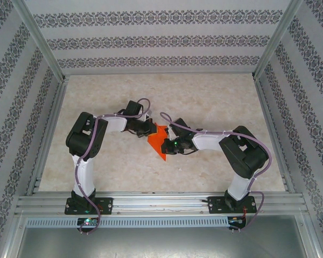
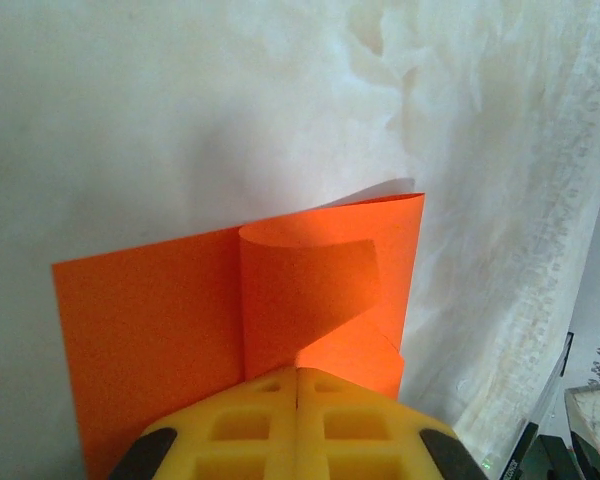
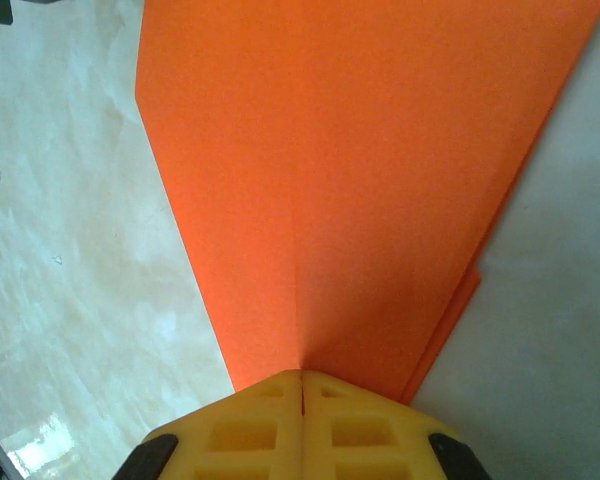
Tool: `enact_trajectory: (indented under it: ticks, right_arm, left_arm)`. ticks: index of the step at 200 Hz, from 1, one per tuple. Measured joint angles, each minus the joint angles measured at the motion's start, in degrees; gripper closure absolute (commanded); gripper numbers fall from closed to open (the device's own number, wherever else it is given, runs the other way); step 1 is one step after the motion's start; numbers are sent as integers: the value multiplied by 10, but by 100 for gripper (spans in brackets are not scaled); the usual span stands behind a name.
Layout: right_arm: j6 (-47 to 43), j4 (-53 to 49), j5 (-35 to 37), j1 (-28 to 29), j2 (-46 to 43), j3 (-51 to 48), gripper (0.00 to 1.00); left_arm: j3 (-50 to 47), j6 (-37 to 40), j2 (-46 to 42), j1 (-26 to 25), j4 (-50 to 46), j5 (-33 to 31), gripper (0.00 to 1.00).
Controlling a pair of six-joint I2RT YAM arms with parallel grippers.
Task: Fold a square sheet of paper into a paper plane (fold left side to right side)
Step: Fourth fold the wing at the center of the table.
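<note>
Left arm and right arm, elbows out, wrists meeting over the middle of the table.
Between them lies the orange sheet; left gripper, jaws together, pinches its curled-up flap, and right gripper, jaws together too, sits at its narrow creased end.

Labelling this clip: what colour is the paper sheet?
The paper sheet is plain bright orange, clearest in the right wrist view.

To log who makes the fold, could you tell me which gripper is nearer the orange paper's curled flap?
Left. The left gripper touches the curled flap at its base; the right gripper sits on the paper's flat creased part.
</note>
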Motion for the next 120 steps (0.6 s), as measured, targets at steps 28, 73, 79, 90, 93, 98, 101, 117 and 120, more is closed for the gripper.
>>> enact_trajectory:
  ticks: [28,73,79,90,93,98,101,117,120]
  right_arm:
    - [-2,8,7,0,2,1,100]
    - [-2,9,8,0,2,1,100]
    - [-2,9,8,0,2,1,100]
    - [-2,9,8,0,2,1,100]
    - [-2,9,8,0,2,1,100]
    - [-2,9,8,0,2,1,100]
    - [-2,9,8,0,2,1,100]
    - [-2,9,8,0,2,1,100]
    - [-2,9,8,0,2,1,100]
  left_arm:
    - [23,2,15,6,-8,6,92]
    - [59,6,35,27,-12,-8,92]
    - [66,8,39,30,-12,-11,92]
    - [75,9,45,33,-16,-11,92]
    - [77,9,46,34,-17,-11,92]
    - [80,9,47,35,-21,-10,92]
    - [81,9,47,35,-23,-10,92]
    - [88,9,50,35,-33,-10,92]
    - [90,9,51,35,-35,-10,92]
